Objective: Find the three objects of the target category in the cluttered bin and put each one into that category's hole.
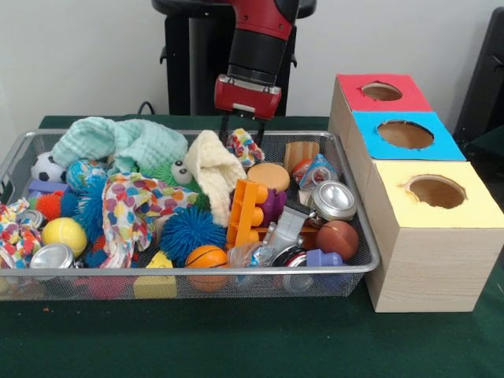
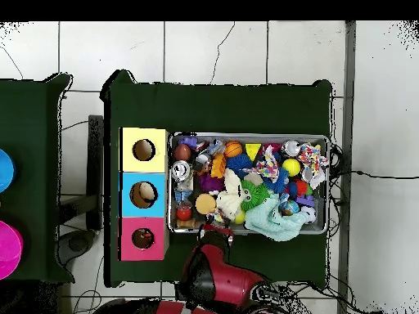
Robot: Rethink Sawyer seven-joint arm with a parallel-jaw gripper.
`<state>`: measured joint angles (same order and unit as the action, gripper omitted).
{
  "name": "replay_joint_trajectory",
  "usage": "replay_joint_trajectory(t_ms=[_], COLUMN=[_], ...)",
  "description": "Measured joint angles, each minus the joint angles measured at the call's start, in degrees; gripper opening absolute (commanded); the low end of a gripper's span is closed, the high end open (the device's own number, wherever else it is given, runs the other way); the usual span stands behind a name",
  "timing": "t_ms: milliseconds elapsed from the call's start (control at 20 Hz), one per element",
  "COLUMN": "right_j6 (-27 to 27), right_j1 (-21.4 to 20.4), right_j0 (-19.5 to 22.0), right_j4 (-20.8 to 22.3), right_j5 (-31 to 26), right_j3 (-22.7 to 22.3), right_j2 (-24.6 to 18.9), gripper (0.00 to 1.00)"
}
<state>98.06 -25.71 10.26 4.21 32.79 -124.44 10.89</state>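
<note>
The wire mesh bin (image 1: 368,266) is full of mixed toys; it also shows in the overhead view (image 2: 328,184). No teddy bear, tiger or pale plush animal shows; any in the bin are hidden under the clutter. My gripper (image 1: 241,135) hangs at the bin's far rim, open, just above a small confetti-patterned cloth piece (image 1: 246,147). In the overhead view the gripper (image 2: 216,231) is at the bin's edge nearest the base. The red-surround hole (image 1: 381,91) is at the far end of the wood box, to the right of the bin; overhead (image 2: 143,239) it shows something dark inside.
The blue hole (image 1: 405,134) and yellow hole (image 1: 435,191) share the box. The bin holds a mint cloth (image 1: 118,142), a cream cloth (image 1: 214,175), a blue spiky ball (image 1: 191,232), an orange brick (image 1: 246,211), silver cans (image 1: 335,199) and small sports balls (image 1: 64,235).
</note>
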Motion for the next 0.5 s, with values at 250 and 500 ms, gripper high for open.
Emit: replay_joint_trajectory(t_ms=[250,500], right_j6=[0.0,0.0], right_j1=[0.9,0.8], right_j0=[1.0,1.2], right_j4=[4.5,8.4], right_j5=[0.6,0.6], right_j3=[3.4,6.8], right_j2=[1.7,3.3], gripper=[1.0,1.0])
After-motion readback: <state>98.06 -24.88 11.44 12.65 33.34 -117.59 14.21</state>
